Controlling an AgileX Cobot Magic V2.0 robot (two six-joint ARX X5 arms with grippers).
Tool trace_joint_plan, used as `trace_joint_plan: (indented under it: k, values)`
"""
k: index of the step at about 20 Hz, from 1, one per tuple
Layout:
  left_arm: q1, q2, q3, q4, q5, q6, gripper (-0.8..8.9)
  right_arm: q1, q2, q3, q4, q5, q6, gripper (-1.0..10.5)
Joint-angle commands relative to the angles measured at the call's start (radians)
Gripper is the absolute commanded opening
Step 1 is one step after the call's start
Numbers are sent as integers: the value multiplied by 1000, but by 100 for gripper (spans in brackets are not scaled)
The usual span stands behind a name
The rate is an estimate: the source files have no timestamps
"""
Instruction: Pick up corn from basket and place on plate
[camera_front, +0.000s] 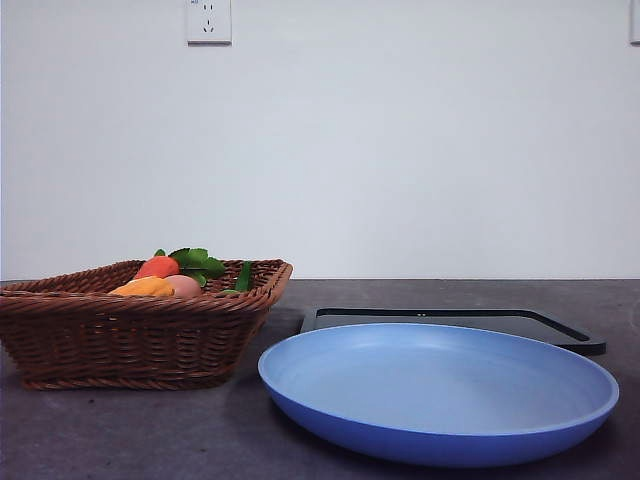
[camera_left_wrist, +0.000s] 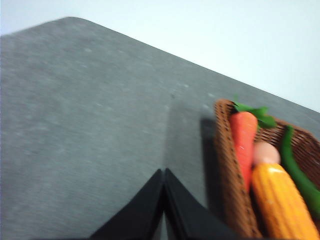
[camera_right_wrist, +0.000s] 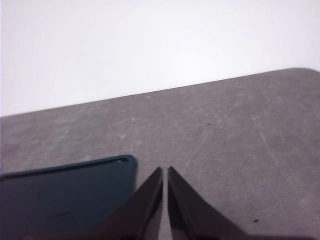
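The corn (camera_left_wrist: 284, 205) is still to be picked, so the step in hand is the reach and grasp, and it looks best done by the left gripper (camera_left_wrist: 164, 172), which is the nearer one: it hangs over bare table (camera_left_wrist: 90, 115) just beside the basket (camera_left_wrist: 226, 165), its jaws pressed together tip to tip and holding nothing. It would need to spread those jaws wide before descending, come down over the cob's middle instead of a tapered end, and close across the short width so the ridged rows give grip. The carrot (camera_left_wrist: 243, 140) lies alongside the corn, and a pinkish egg-shaped piece (camera_left_wrist: 265, 152) touches its far tip, so a clean vertical approach should avoid dragging neighbours out; a green vegetable (camera_left_wrist: 295, 170) flanks the other side. In the front view the corn (camera_front: 143, 288) shows only as an orange-yellow hump above the braided rim, at about nine o'clock from the blue plate (camera_front: 440, 435), which stands close beside the basket (camera_front: 130, 340) with a black tray (camera_front: 560, 332) behind it at twelve o'clock. The cob is thick, bright orange-yellow, lined with lengthwise kernel rows, glossy like plastic. The right gripper (camera_right_wrist: 165, 172) waits over the table near the tray's corner (camera_right_wrist: 65, 195), jaws nearly meeting and empty.
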Motion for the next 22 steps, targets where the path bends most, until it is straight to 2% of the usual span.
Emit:
trace_joint_plan:
  k: [1,6,8,18,22]
  values:
    - [2,-2,-13,-10,30,-46,4,-1,-2,0,19,-44,87,2]
    - [2,0,35,-37,60,-81,4,-1,-1,22,29,-102,195,2]
    - [2,3,61,-59,85,-97,4,-1,-1,43,5,-114,216,2]
    - [2,97,254,-190,207,-115,4,-1,11,242,-203,-122,204,2]
    - [2,171,337,-247,274,-68,4,-1,60,344,-277,-173,176,2]
